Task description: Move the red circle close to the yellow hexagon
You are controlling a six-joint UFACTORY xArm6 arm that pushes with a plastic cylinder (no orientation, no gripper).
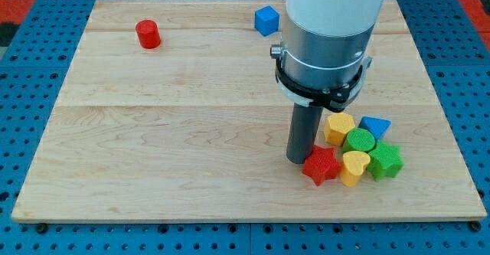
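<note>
The red circle [148, 34] is a short red cylinder near the top left of the wooden board [168, 132]. The yellow hexagon [339, 127] sits at the lower right, at the top left of a tight cluster of blocks. My tip [298, 160] rests on the board just left of that cluster, touching or almost touching the red star [321, 165]. The tip is far from the red circle, which lies well up and to the view's left.
The cluster also holds a green circle [359, 141], a blue triangle [375, 125], a yellow heart [354, 167] and a green star [385, 160]. A blue cube [266, 20] stands near the top edge. The arm's wide body [325, 33] hides part of the board's upper right.
</note>
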